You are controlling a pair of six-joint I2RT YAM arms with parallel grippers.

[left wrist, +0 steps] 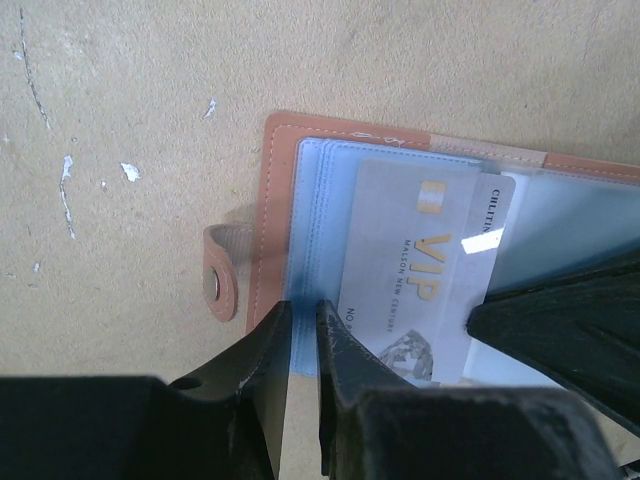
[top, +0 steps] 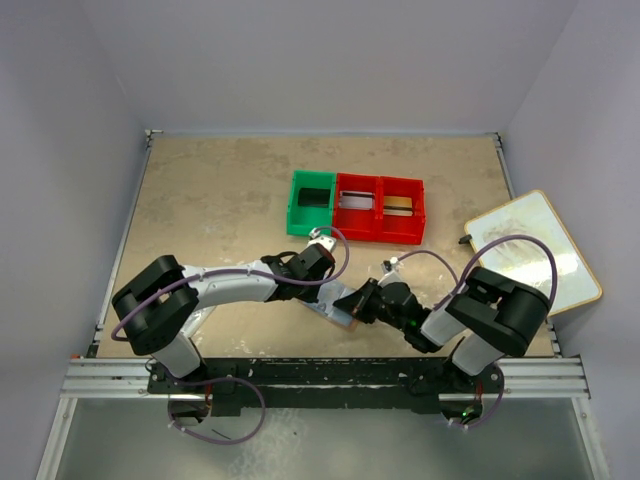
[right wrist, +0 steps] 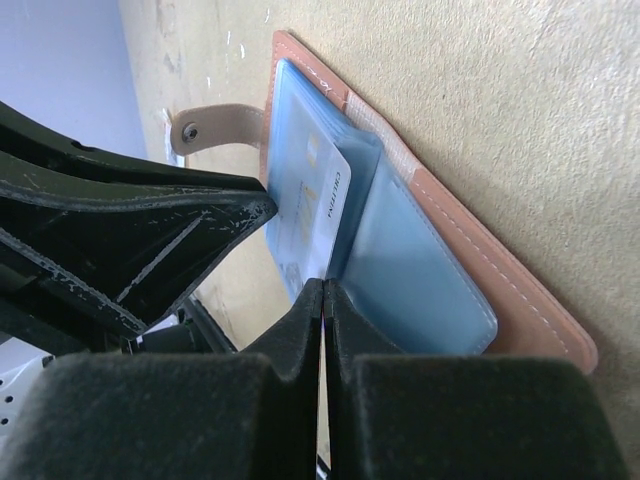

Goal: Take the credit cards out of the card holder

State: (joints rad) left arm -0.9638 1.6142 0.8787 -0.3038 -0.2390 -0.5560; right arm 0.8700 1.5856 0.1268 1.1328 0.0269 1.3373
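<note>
The card holder [top: 337,305] lies open on the table between the arms, a reddish-brown rim [left wrist: 272,200] around blue-grey sleeves [right wrist: 420,270]. A silver credit card [left wrist: 420,260] marked VIP sticks partway out of a sleeve. My left gripper [left wrist: 303,310] stands at the holder's near edge, its jaws almost together with the blue sleeve edge between them. My right gripper [right wrist: 325,285] is shut on the corner of the credit card [right wrist: 322,205]. In the top view the left gripper [top: 320,275] and the right gripper [top: 357,303] meet over the holder.
A green bin [top: 311,203] and two red bins [top: 357,207] [top: 402,210] stand behind the holder, with flat items inside. A white board [top: 530,250] lies at the table's right edge. The holder's snap strap [left wrist: 218,285] sticks out to the left.
</note>
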